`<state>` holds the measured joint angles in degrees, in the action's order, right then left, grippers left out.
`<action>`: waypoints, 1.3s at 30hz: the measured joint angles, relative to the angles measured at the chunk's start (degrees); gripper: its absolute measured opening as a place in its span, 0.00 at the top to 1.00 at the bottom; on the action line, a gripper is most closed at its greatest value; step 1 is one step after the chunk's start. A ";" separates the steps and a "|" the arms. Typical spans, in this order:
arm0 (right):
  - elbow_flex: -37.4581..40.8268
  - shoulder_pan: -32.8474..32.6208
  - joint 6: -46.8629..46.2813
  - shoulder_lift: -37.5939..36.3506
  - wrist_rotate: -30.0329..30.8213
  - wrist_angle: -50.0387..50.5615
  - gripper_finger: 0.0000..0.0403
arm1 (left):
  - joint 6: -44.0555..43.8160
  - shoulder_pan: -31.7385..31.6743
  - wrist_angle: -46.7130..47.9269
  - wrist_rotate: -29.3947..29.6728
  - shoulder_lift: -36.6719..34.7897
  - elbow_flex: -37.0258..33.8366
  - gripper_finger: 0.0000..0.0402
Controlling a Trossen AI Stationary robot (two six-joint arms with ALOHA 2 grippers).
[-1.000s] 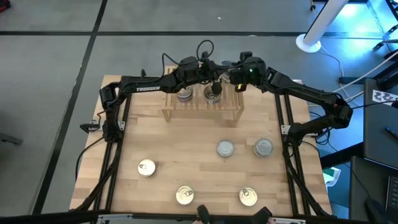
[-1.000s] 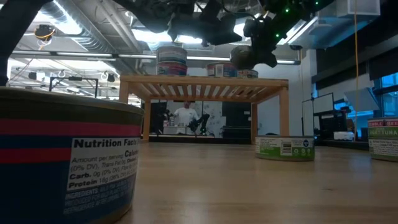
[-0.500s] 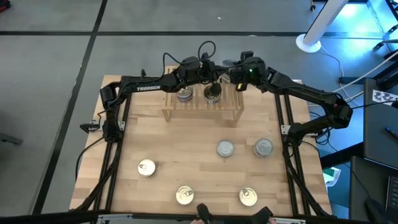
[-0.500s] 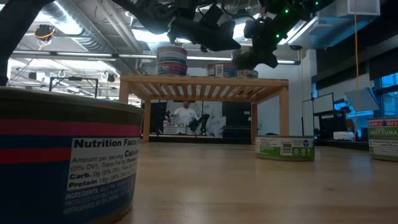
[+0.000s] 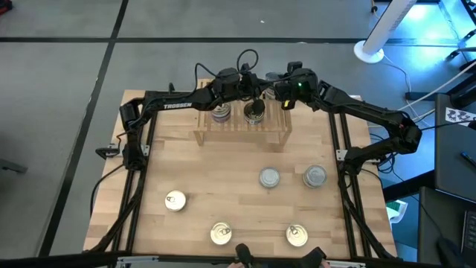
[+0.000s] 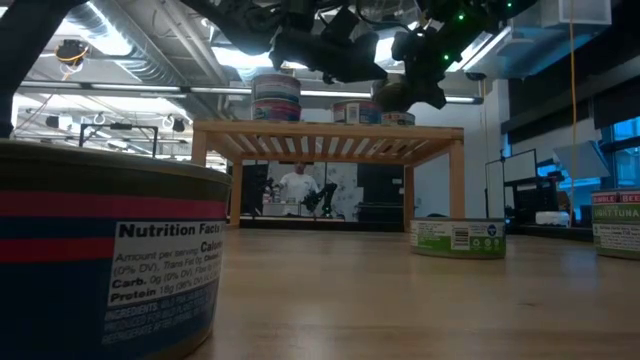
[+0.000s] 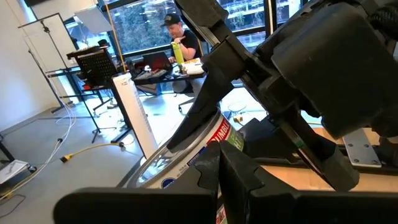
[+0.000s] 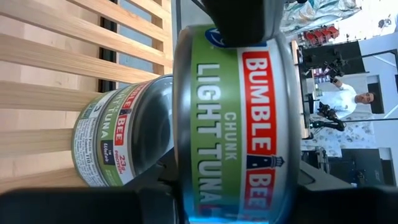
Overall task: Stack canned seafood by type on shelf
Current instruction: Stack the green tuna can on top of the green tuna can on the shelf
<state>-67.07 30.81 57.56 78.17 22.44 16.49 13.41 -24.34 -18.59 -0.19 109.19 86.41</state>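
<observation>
The light-wood shelf (image 5: 242, 128) stands at the table's far middle. On its slats are a stack of tins (image 6: 276, 97) and a green-labelled tin (image 8: 109, 149). My right gripper (image 5: 282, 80) is shut on another green tuna tin (image 8: 233, 118), just above that tin. My left gripper (image 6: 345, 58), shut, reaches in level from the left, its tips (image 7: 221, 171) right beside the held tin. Several tins lie on the table: two silver-lidded (image 5: 269, 178) (image 5: 315, 176) and three gold-lidded (image 5: 175, 200) (image 5: 221, 234) (image 5: 297, 235). My right gripper pinches the green tuna tin between its two fingers, across its flat top and bottom, one finger on each side. It comes slanting down from the table's right. The tin is clear of the shelf, just over the tin below. My left gripper's shut tips stand close to this tin; whether they touch it, I cannot tell.
Both arms crowd the space over the shelf's middle. The shelf's right part (image 5: 279, 123) is bare slats. One tin (image 6: 100, 250) stands very close to the low camera at the near left. A white pillar base (image 5: 368, 50) is on the floor beyond the table.
</observation>
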 joint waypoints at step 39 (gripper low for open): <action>0.00 -0.02 -0.04 -0.02 -1.03 0.50 0.45 | 0.07 -0.04 3.22 0.02 0.04 -0.02 0.99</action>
<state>-67.07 30.79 57.52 78.15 21.41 16.99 13.47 -24.38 -15.37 -0.17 109.23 86.39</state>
